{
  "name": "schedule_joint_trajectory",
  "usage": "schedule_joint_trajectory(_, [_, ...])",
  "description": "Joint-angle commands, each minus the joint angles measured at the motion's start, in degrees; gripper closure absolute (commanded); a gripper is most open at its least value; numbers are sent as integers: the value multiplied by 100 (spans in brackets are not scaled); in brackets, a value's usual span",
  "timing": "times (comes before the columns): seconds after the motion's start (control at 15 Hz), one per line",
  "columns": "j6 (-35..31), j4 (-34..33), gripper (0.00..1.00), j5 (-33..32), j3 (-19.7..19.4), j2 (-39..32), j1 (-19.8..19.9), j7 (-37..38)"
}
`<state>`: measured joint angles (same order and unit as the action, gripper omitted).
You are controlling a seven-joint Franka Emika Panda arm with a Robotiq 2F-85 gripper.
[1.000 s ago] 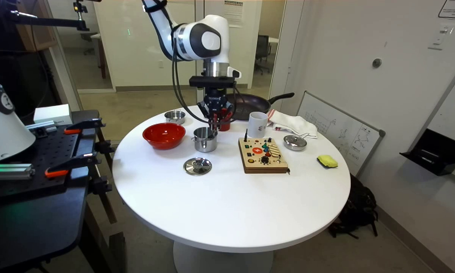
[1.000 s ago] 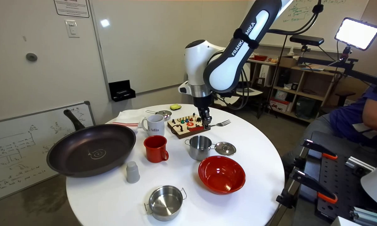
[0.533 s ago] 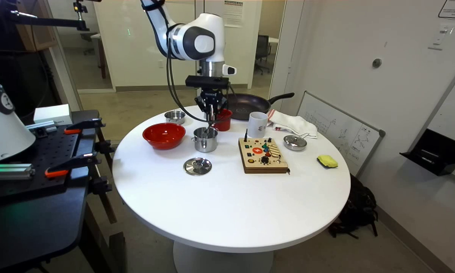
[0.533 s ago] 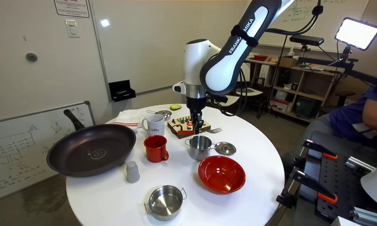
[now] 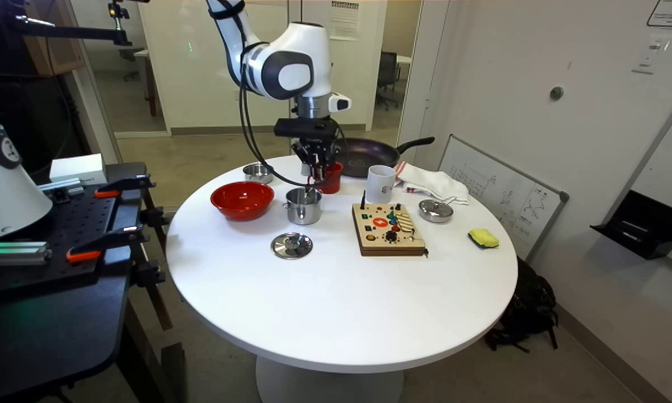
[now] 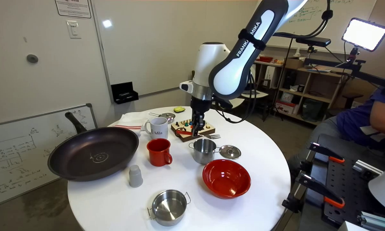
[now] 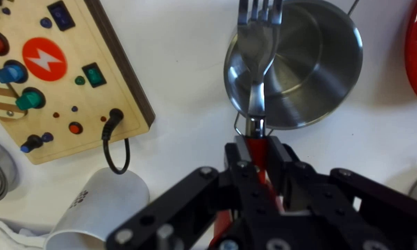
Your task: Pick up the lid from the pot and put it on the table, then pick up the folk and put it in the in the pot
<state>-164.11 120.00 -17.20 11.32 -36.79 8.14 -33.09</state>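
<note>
End effector (image 7: 258, 147) grips the fork (image 7: 257, 100) by its red handle; in the wrist view the fork's metal head shows over the pot (image 7: 340, 73), touching or not I cannot tell. In an exterior view the lid (image 5: 292, 245) lies on the desk (image 5: 336, 313), nearer than the pot; the red bowl (image 5: 240, 211) stands left of the pot, the wooden board (image 5: 378, 236) right.

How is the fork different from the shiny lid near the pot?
The fork is long and thin, but the lid is round. The fork has a red handle, while the lid looks silvery all over. The gripper holds the fork up off the table, but the lid lies on it. Both have shiny metal.
</note>
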Motion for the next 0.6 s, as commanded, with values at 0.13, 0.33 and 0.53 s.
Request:
schedule_joint_trajectory(0.13, [-645, 197, 93, 193, 504, -92, 523, -435])
schedule_joint_trajectory(0.33, [-883, 292, 93, 128, 659, -64, 616, -508])
schedule_joint_trajectory(0.53, [-997, 315, 93, 114, 817, -95, 718, -571])
